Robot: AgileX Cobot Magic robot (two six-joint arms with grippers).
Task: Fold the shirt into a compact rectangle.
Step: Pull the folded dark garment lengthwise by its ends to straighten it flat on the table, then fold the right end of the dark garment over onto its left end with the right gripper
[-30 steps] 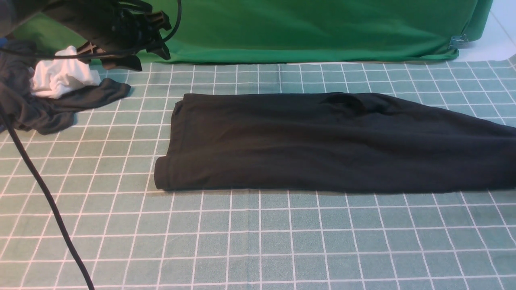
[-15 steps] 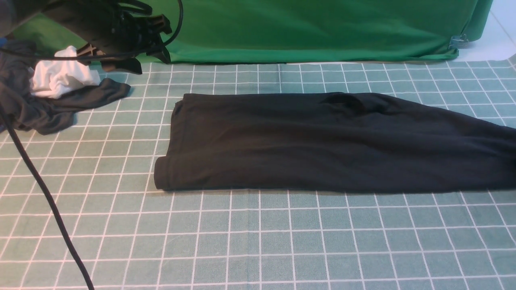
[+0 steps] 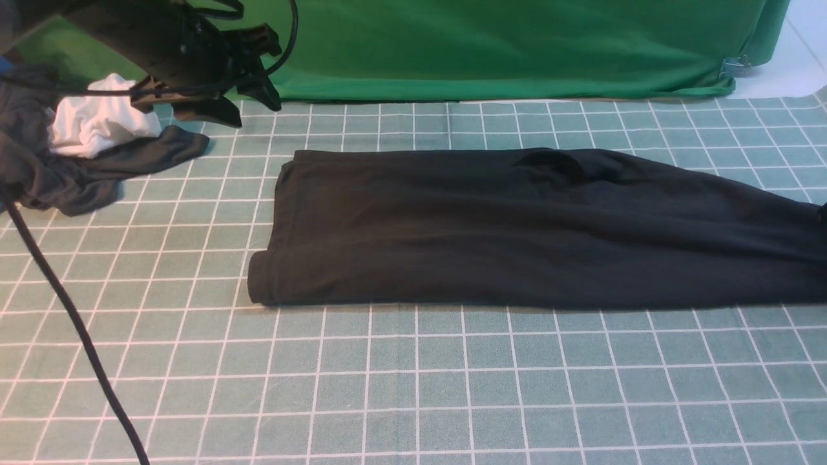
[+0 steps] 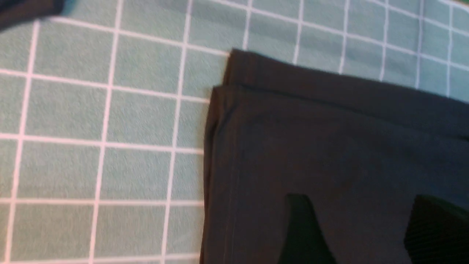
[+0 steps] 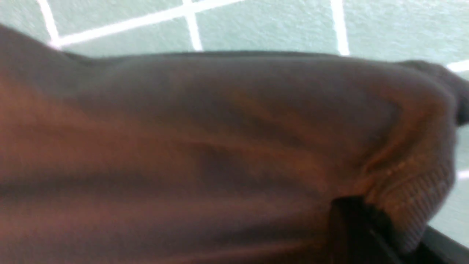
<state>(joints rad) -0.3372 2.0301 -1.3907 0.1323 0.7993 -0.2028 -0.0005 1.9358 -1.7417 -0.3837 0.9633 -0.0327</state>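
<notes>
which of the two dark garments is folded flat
The large black shirt, centre, a long smooth band; the smaller dark grey garment at far left lies crumpled, a white cloth on it.

- Front camera, my side, between the arms: I'm looking forward and down over the green white-gridded mat (image 3: 413,387) to the green backdrop cloth (image 3: 517,45), my widest view.
- Left wrist camera: near, looking down on the folded left corner of the large black long-sleeved shirt (image 4: 329,146), shared with front.
- Right wrist camera: almost against the shirt's ribbed cuff (image 5: 414,190), blurred, the end running off front's right edge.
</notes>
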